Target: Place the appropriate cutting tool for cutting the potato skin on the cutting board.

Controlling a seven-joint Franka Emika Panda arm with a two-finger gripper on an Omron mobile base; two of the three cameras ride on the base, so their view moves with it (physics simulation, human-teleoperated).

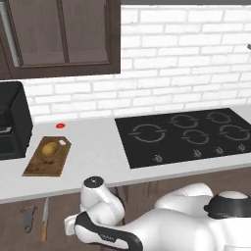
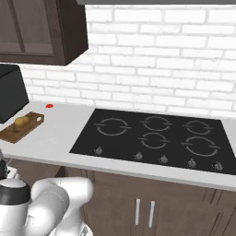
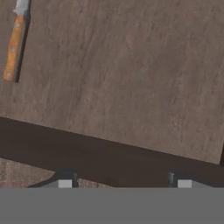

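White brick and dark cabinets frame a grey tabletop [image 1: 93,152] carrying a black hob [image 1: 186,135], with the cutting board [image 1: 39,164] lying at its left end beside a dark appliance [image 1: 12,120]. The potato [image 1: 49,148] rests on the board, ready for peeling. Below the tabletop edge, in an open wooden drawer [image 3: 131,74], the dark peeler [image 1: 28,217] lies just beside the wooden-handled knife [image 1: 44,219], apart from it. The arm bends low toward that drawer, seemingly to fetch the peeler. The pincer [image 3: 124,183] has its tips spread over the drawer's edge; it grips nothing.
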